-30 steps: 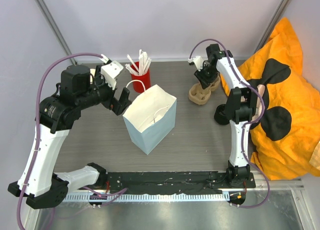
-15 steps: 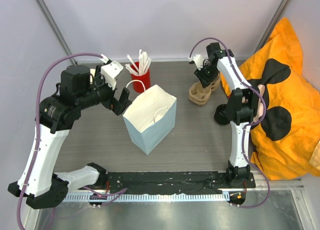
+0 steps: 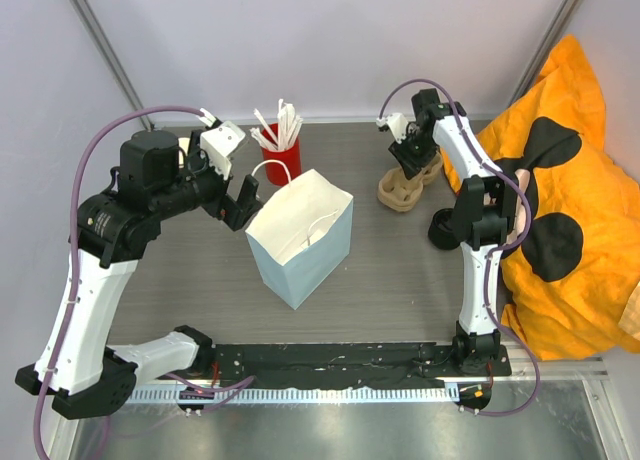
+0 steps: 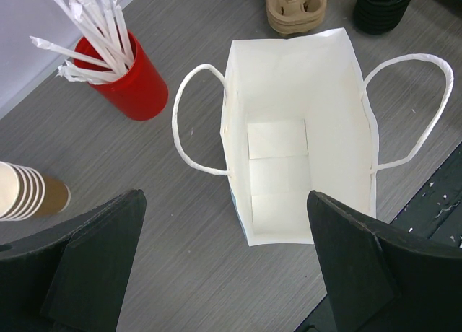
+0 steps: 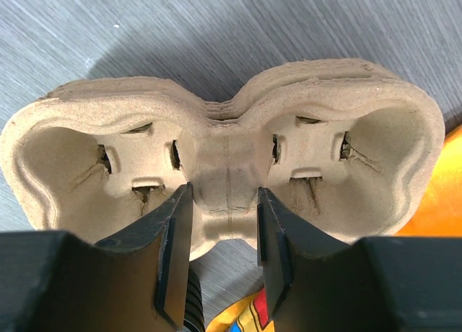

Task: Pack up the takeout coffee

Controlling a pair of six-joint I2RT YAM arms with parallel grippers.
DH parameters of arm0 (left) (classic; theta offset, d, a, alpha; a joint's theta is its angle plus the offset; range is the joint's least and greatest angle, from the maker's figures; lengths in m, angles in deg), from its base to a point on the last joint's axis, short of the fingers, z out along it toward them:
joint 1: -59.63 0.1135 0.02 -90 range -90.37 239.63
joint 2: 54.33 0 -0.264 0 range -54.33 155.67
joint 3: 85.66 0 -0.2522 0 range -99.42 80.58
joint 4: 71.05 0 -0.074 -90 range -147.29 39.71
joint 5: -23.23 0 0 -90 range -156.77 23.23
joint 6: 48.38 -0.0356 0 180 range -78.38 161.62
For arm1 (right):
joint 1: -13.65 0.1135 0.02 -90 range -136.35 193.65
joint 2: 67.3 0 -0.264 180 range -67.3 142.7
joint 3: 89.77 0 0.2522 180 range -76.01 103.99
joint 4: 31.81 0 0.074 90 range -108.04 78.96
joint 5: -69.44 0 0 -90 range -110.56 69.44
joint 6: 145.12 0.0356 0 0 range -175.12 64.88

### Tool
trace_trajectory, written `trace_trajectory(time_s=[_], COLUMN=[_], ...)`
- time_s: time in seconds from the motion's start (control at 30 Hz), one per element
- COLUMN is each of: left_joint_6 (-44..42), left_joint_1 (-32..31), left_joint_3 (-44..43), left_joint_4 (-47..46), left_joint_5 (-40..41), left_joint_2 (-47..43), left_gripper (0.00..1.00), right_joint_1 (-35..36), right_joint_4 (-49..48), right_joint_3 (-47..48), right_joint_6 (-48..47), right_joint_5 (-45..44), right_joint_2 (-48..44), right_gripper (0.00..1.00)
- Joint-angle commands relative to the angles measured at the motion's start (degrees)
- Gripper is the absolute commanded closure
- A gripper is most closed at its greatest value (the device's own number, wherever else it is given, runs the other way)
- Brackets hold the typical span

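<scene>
Hovering over the white bag [image 4: 303, 72], the left gripper [image 4: 231, 274] is gaping wide. Only its wrist camera is showing the tan paper cups [image 4: 32, 191], at the bag's nine o'clock. The right gripper [image 5: 224, 252] is straddling the centre bridge of the carrier [image 5: 361, 130]; clamped or not, I cannot tell. Little is changing since a second ago.

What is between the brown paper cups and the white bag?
Just bare grey table and the bag's own handle loop, seen in the left wrist view. The tan paper cups lie left of the white bag.
</scene>
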Motion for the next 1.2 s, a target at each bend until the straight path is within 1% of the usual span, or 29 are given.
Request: trace_trajectory(time_s=[0.0,0.03,0.1,0.13,0.17,0.2,0.27,0.3,0.33,0.4,0.47,0.5,0.67,0.7,0.77,0.8,0.83,0.93,1.07,1.17], left_joint_6=[0.9,0.8,0.8,0.8,0.7,0.8,0.8,0.8,0.8,0.8,0.8,0.8,0.9,0.9,0.9,0.8,0.7,0.7,0.7,0.8], left_joint_1=[0.2,0.2,0.2,0.2,0.2,0.2,0.2,0.2,0.2,0.2,0.2,0.2,0.2,0.2,0.2,0.2,0.2,0.2,0.2,0.2], left_joint_3=[-0.2,-0.2,-0.4,-0.5,-0.6,-0.5,-0.6,-0.7,-0.7,-0.8,-0.8,-0.8,-0.7,-0.7,-0.6,-0.4,-0.4,-0.1,0.0,0.1], left_joint_4=[-1.0,-1.0,-0.9,-1.0,-1.0,-1.0,-1.0,-0.9,-0.9,-0.9,-0.8,-0.9,-0.9,-0.9,-0.8,-0.8,-0.8,-0.9,-1.0,-0.9], left_joint_5=[-1.2,-1.1,-1.2,-1.2,-1.2,-1.1,-1.1,-1.1,-1.2,-1.3,-1.2,-1.3,-1.3,-1.3,-1.2,-1.2,-1.1,-1.1,-1.1,-1.1], left_joint_2=[-0.8,-0.8,-0.7,-0.7,-0.7,-0.7,-0.6,-0.6,-0.7,-0.7,-0.6,-0.6,-0.6,-0.7,-0.8,-0.8,-0.8,-0.8,-1.0,-1.0], left_gripper=[0.00,0.00,0.00,0.00,0.00,0.00,0.00,0.00,0.00,0.00,0.00,0.00,0.00,0.00,0.00,0.00,0.00,0.00,0.00,0.00], right_joint_1=[0.4,0.3,0.3,0.4,0.4,0.5,0.3,0.3,0.4,0.3,0.4,0.4,0.3,0.3,0.3,0.3,0.2,0.1,0.0,-0.1], right_joint_4=[-3.3,-3.8,-4.3,-4.6,-5.1,-5.3,-5.4,-5.4,-5.4,-5.5,-5.5,-5.5,-5.4,-5.5,-5.5,-5.5,-5.5,-5.5,-5.6,-5.5], right_joint_3=[0.4,-0.2,-0.4,-0.6,-0.7,-0.6,-0.4,-0.4,-0.5,-1.1,-1.6,-1.7,-3.1,-3.2,-3.6,-3.7,-3.7,-3.7,-3.6,-3.3], right_joint_6=[1.8,2.0,2.1,2.8,3.3,3.5,4.3,4.5,4.8,4.8,4.7,4.6,4.0,4.0,4.0,4.1,4.0,4.1,4.1,4.1], right_joint_5=[-1.4,-1.5,-1.3,-1.3,-1.4,-1.3,-1.5,-1.4,-1.4,-1.1,-0.7,-0.5,1.1,1.2,1.3,1.4,1.4,1.4,1.3,1.2], right_joint_2=[-1.6,-1.9,-2.1,-2.3,-2.5,-2.4,-2.3,-2.2,-2.2,-2.6,-2.6,-2.5,-2.1,-2.2,-2.1,-2.1,-2.0,-2.1,-2.8,-3.5], right_gripper=[0.59,0.57,0.57,0.48,0.42,0.41,0.23,0.01,0.00,0.00,0.04,0.10,0.29,0.35,0.39,0.44,0.46,0.52,0.56,0.57])
